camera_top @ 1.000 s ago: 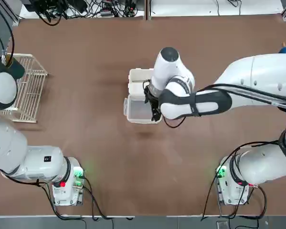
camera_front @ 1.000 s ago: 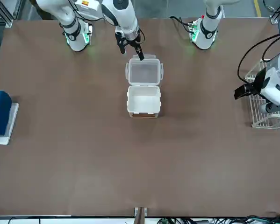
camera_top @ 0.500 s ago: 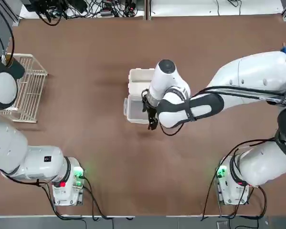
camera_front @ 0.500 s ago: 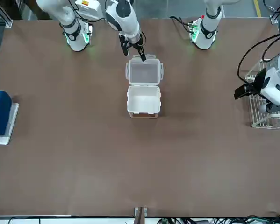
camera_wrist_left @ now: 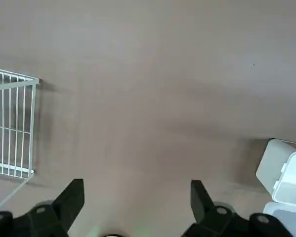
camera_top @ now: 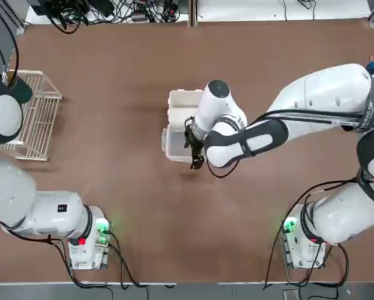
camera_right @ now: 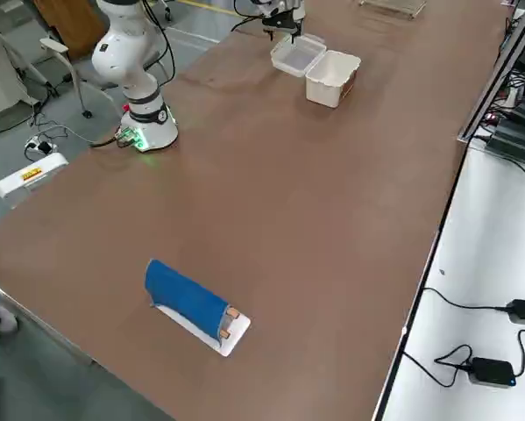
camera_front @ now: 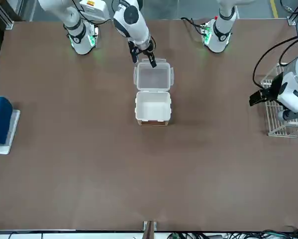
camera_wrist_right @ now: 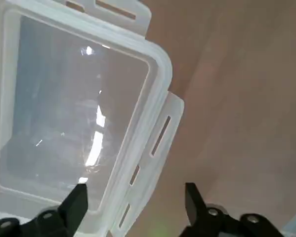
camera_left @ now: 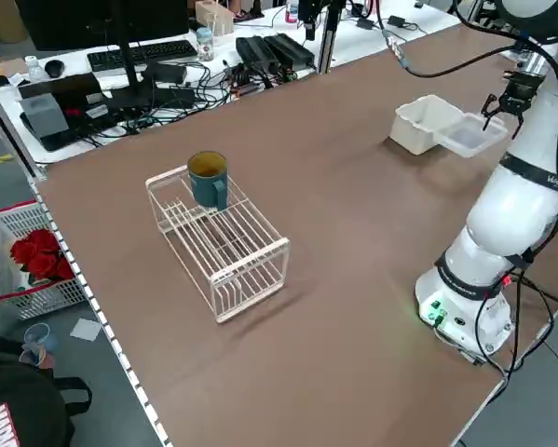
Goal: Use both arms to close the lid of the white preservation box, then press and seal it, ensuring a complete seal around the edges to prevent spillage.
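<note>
White preservation box (camera_front: pixel 153 107) lies open toward the tabletop's (camera_front: pixel 149 174) robot-side edge; above its lid (camera_front: pixel 153 77), the right end effector (camera_wrist_right: pixel 137 195) is spread. Left end effector (camera_wrist_left: pixel 138 192), also spread, hovers near the wire basket (camera_left: pixel 224 247).

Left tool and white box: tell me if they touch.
Apart. The front view shows bare table between the left tool, near the wire basket, and the white box.
</note>
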You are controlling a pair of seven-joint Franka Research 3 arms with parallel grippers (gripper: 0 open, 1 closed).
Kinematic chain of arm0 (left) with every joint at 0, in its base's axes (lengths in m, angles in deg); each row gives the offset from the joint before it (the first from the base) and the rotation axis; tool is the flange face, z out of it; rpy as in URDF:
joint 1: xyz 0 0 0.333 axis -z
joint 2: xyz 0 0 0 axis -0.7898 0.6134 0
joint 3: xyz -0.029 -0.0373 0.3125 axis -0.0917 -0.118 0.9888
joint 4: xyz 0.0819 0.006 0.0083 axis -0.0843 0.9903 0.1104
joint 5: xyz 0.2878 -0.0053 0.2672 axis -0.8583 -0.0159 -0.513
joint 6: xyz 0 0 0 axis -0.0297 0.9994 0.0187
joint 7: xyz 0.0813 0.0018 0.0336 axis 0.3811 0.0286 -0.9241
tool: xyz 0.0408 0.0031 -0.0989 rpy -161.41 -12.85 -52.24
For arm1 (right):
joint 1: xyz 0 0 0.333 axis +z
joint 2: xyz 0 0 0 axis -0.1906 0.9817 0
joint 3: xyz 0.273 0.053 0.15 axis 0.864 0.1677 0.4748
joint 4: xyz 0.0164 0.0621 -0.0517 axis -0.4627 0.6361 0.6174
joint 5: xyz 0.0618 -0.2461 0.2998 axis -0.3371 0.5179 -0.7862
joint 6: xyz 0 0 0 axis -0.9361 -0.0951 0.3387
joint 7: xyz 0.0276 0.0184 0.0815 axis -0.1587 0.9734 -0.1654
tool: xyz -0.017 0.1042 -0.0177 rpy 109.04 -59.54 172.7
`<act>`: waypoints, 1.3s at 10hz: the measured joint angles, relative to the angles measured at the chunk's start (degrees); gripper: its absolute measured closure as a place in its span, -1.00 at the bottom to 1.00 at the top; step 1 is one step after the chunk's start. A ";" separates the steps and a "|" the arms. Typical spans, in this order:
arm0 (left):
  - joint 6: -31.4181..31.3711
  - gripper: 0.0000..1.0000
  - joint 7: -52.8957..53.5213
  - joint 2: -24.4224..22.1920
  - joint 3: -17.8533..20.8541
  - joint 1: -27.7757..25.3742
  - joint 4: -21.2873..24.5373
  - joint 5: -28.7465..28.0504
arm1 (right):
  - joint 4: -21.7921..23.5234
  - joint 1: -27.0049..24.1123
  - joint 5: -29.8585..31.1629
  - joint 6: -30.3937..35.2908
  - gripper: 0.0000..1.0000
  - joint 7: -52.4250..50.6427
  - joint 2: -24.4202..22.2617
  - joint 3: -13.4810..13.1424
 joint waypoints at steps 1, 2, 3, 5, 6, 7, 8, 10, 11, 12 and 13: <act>0.00 -0.91 0.00 0.00 0.00 -0.05 0.00 0.00 | 0.00 0.06 0.00 -0.28 -0.63 0.00 0.28 0.00; 0.00 -0.91 0.00 0.00 0.00 -0.15 0.00 0.00 | 0.00 0.09 0.01 -0.53 -0.55 0.01 0.51 0.00; 0.00 -0.91 0.00 0.00 0.00 -0.25 0.00 0.00 | 0.00 0.09 0.01 -0.82 -0.45 0.01 0.74 -0.01; 0.00 -0.91 0.00 0.00 0.00 -0.29 0.00 0.00 | 0.01 0.09 0.01 -1.26 -0.23 0.02 1.03 -0.18; 0.00 -0.91 0.00 0.00 0.00 -0.29 0.00 0.00 | 0.04 0.09 0.06 -1.62 -0.21 0.02 1.15 -0.43; 0.00 -0.91 0.00 0.00 0.00 -0.30 0.00 0.00 | 0.12 0.10 0.11 -1.97 0.03 0.03 1.28 -0.56; 0.00 -0.91 0.00 0.00 0.00 -0.30 0.00 0.00 | 0.25 0.10 0.19 -2.01 0.07 0.02 1.36 -0.57; 0.00 -0.91 0.00 0.00 0.01 -0.41 0.00 0.00 | 0.29 0.11 0.25 -2.05 0.21 0.02 1.44 -0.59; 0.00 -0.91 0.00 0.00 0.03 -0.55 0.00 0.00 | 0.36 0.13 0.25 -2.05 0.35 0.03 1.45 -0.59; 0.00 -0.91 0.00 0.00 0.05 -0.63 0.00 0.00 | 0.38 0.16 0.26 -2.04 0.45 0.02 1.45 -0.59; 0.00 -0.91 0.00 0.00 0.05 -0.63 0.00 0.00 | 0.40 0.20 0.26 -2.04 0.49 0.02 1.46 -0.59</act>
